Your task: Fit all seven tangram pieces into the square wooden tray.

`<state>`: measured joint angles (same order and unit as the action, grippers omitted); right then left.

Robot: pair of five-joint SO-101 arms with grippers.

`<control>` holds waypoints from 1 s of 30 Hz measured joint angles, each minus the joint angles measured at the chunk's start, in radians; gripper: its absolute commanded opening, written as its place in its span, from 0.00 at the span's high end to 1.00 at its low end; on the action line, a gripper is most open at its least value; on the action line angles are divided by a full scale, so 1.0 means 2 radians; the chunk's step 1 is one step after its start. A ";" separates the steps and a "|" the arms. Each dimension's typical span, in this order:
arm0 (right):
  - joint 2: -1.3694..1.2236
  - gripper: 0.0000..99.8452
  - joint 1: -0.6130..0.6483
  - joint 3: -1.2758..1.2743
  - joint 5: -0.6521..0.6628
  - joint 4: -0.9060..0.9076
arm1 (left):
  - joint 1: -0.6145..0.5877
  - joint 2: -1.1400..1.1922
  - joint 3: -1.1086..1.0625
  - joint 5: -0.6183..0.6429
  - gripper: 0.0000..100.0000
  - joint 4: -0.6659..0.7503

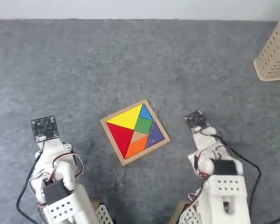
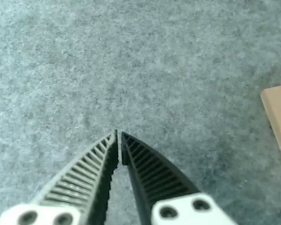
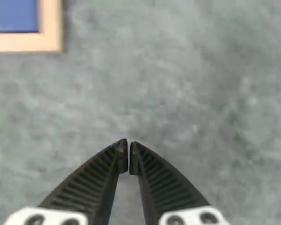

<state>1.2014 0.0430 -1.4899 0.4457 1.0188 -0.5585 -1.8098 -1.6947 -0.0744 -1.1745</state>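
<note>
Both pairs of jaws are pressed shut on nothing: the left gripper [image 2: 118, 136] and right gripper [image 3: 128, 143] hang over grey carpet [image 1: 84, 70]. Between the arms lies the square wooden tray [image 1: 113, 140], turned cornerwise and packed flush — yellow triangle [image 1: 127, 119], red triangle [image 1: 121, 135], blue piece [image 1: 146, 112], green square [image 1: 143, 125], orange piece [image 1: 137, 146], tan triangle [image 1: 139, 136], purple triangle [image 1: 155, 135].

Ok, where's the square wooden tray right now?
In the high view the square wooden tray sits mid-table on grey carpet, between the left arm and right arm.

Two white plastic arms [image 1: 60, 205] with black motors [image 1: 226, 166], thin black cables [image 1: 257, 173], ribbed fingers [image 2: 91, 176] and screw holes.
</note>
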 measured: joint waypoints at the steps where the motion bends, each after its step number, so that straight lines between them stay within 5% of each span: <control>1: 0.015 0.99 -0.007 -0.012 0.000 -0.001 | 0.000 0.000 0.000 0.000 0.99 0.000; 17: 0.285 0.99 -0.081 -0.088 0.002 0.080 | 0.000 0.000 0.000 0.000 0.99 0.000; 30: 0.298 0.99 -0.081 -0.087 0.002 0.088 | 0.000 0.000 0.000 0.000 0.99 0.000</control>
<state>1.7983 -0.1197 -1.6648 0.4488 1.1953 -0.5585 -1.8098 -1.6947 -0.0744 -1.1745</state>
